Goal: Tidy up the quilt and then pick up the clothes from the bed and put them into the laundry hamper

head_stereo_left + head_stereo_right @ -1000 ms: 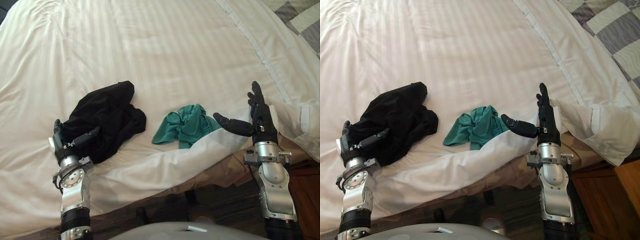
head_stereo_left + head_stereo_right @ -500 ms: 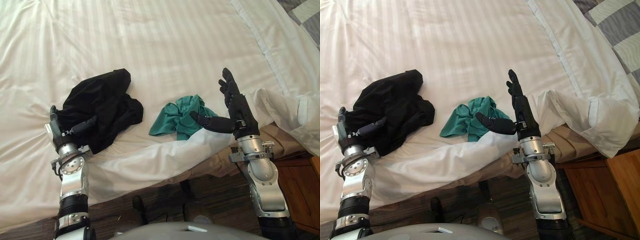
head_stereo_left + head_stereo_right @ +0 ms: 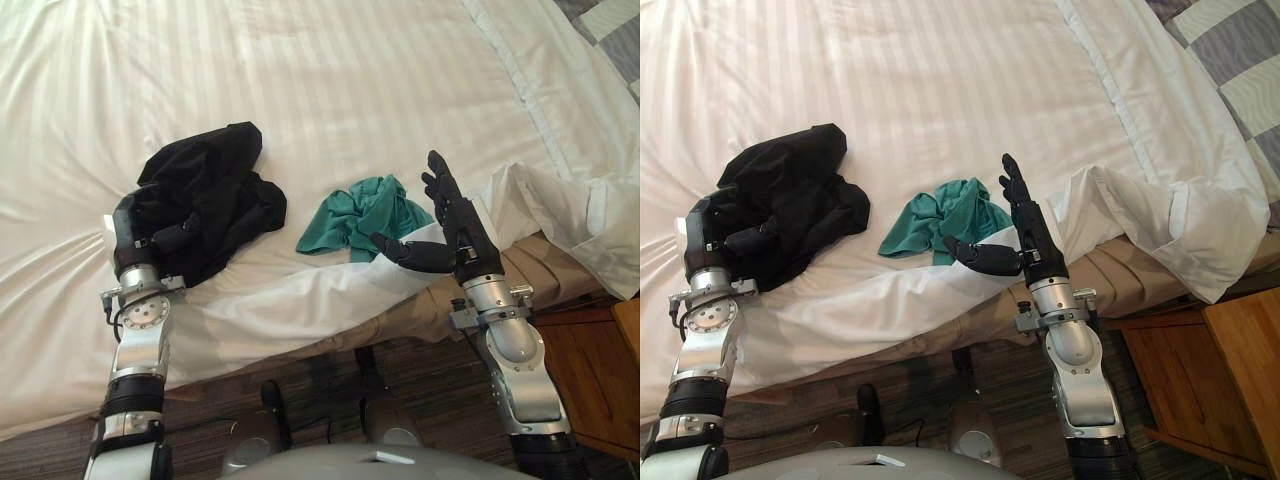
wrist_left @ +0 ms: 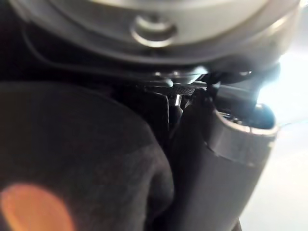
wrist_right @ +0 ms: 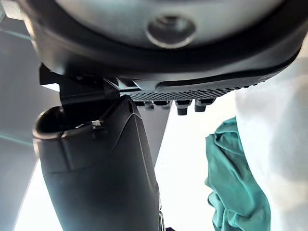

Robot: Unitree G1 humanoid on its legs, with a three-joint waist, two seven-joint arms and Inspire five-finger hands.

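A crumpled black garment point(image 3: 215, 190) lies on the white quilt point(image 3: 330, 70) at the left. My left hand point(image 3: 135, 235) rests against its near edge, and the dark cloth point(image 4: 72, 159) sits right at the palm in the left wrist view. A bunched green garment point(image 3: 360, 212) lies in the middle, close to the quilt's near edge. Just right of it my right hand point(image 3: 462, 240) stands open, fingers straight up and thumb stretched toward the green garment point(image 5: 236, 192), holding nothing.
The quilt's right corner point(image 3: 590, 220) is turned back in a rumpled fold, baring the tan mattress side point(image 3: 530, 270). A wooden nightstand point(image 3: 1240, 370) stands at the lower right. Dark floor point(image 3: 300, 390) runs along the bed's near side.
My left hand has moved forward onto the edge of the black garment. My right hand has drifted left and lower, closer to the green garment. The camera has shifted.
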